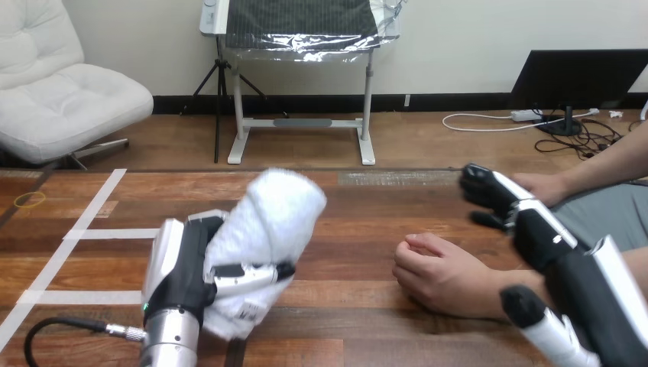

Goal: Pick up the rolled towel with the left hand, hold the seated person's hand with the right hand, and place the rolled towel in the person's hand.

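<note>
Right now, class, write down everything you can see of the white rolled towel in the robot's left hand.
The white rolled towel is a thick, fluffy roll that looks like terry cloth. It stands tilted, its upper end leaning toward the view's right. The robot's left hand grips its lower half, with black-and-white fingers curled across the front. It is over the brown wooden table, left of the person's nearer hand and apart from it.

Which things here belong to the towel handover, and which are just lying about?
Job in hand: rolled towel, gripped by the left hand; right hand; person's nearer hand, resting on the table.
Lying about: white tape strips; yellow rubber band at the table's far left.
</note>
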